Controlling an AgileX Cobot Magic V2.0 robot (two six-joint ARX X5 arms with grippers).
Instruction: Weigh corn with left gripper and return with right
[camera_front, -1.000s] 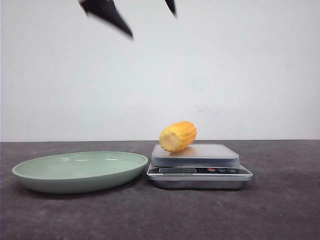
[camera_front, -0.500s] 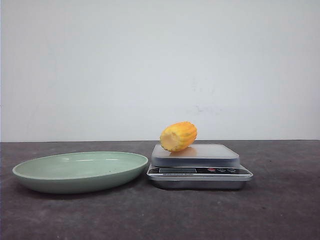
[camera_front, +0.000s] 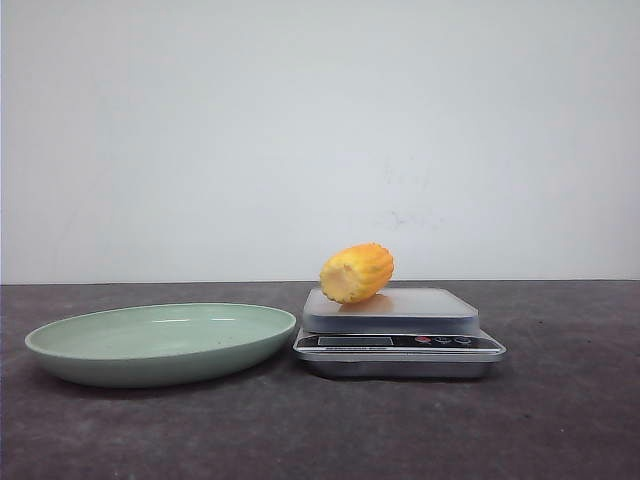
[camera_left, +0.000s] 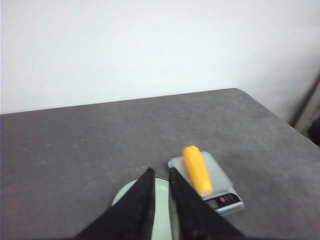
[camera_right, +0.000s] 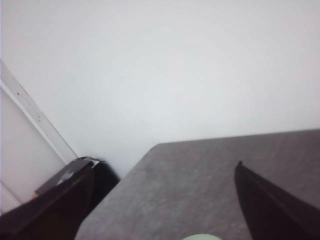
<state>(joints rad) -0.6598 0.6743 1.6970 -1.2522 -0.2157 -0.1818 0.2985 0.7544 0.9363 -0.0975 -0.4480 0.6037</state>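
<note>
Sitting on the scale (camera_front: 398, 335) beside the plate (camera_front: 160, 341), the corn (camera_front: 356, 272) is lying well below the nearly closed, empty left tool (camera_left: 160, 172); right tool (camera_right: 165, 170) is gaping wide, empty too.

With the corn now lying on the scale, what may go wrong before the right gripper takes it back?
1. The short yellow-orange ridged corn cob lies on its rounded side near the left edge of the silver kitchen scale; a nudge might roll it off.
2. The wide-open right gripper is far away and must approach; pressing on the platform could shift the scale toward the pale green plate.
</note>
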